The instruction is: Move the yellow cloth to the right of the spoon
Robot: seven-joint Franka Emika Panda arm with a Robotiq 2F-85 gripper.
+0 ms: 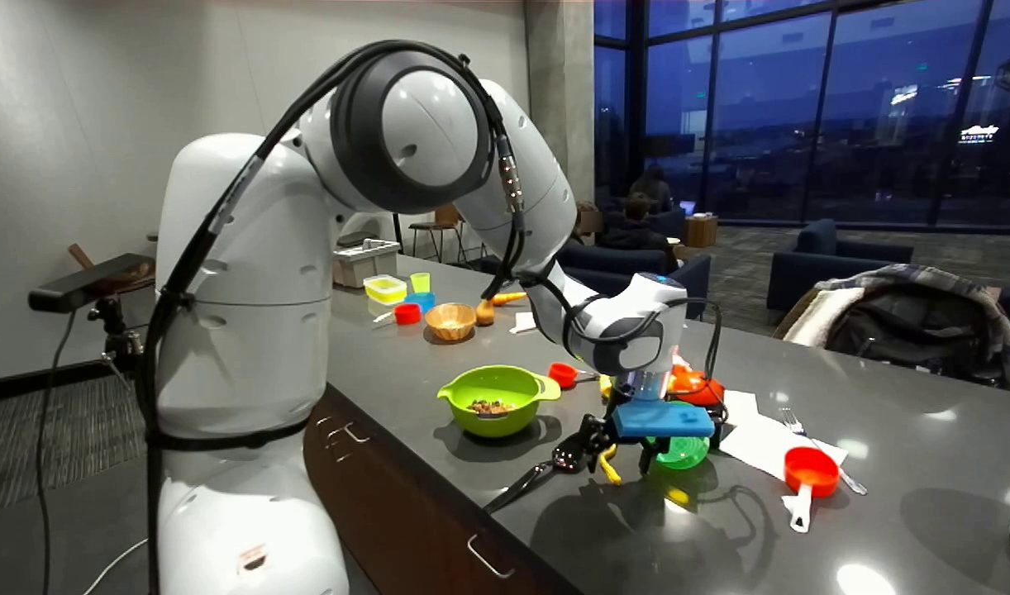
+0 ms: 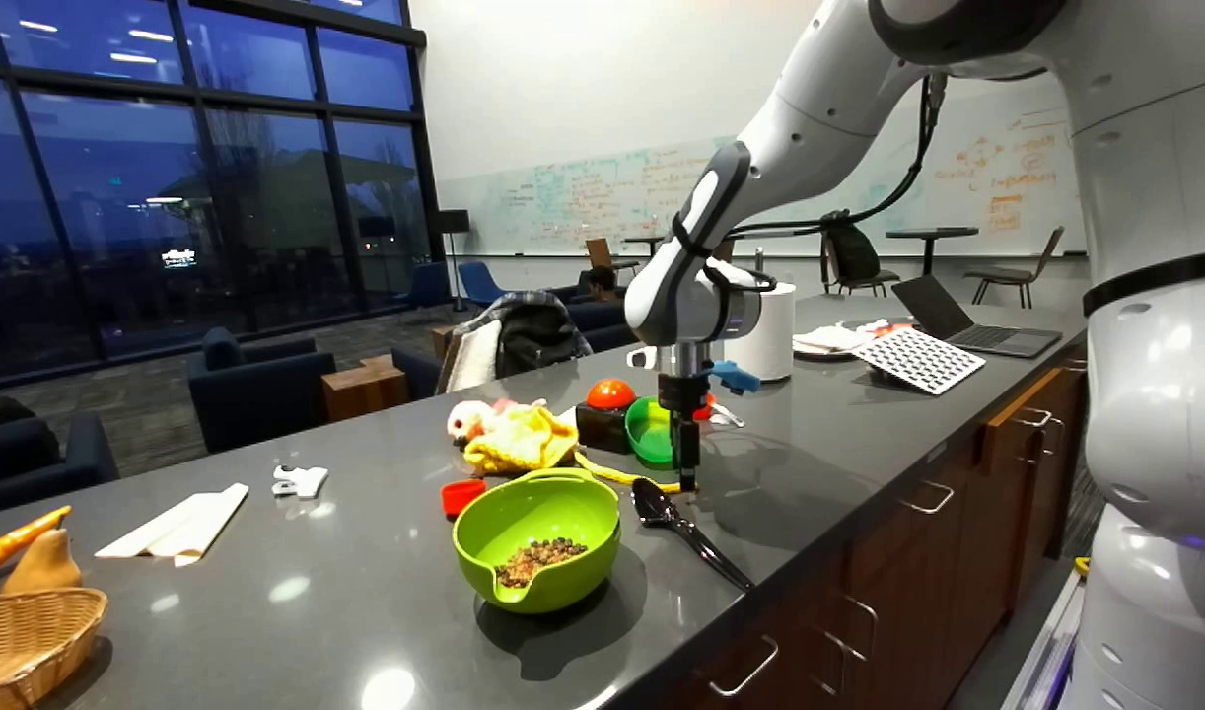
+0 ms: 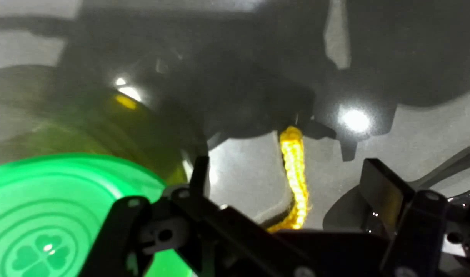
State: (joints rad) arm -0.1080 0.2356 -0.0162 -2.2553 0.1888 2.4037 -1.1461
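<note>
No legible text; handwriting point(image 2: 602, 202) on whiteboard point(image 2: 514, 237), lit sign point(image 1: 979, 133) too blurred

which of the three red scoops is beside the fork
The red scoop by the white paper, seen in an exterior view with the fork alongside. The second scoop sits by the green bowl, the third scoop by the blue cup.

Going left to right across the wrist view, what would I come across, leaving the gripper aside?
Round green dish with a clover mark, narrow yellow strip, glossy dark spoon partly cut off at the right edge.
</note>
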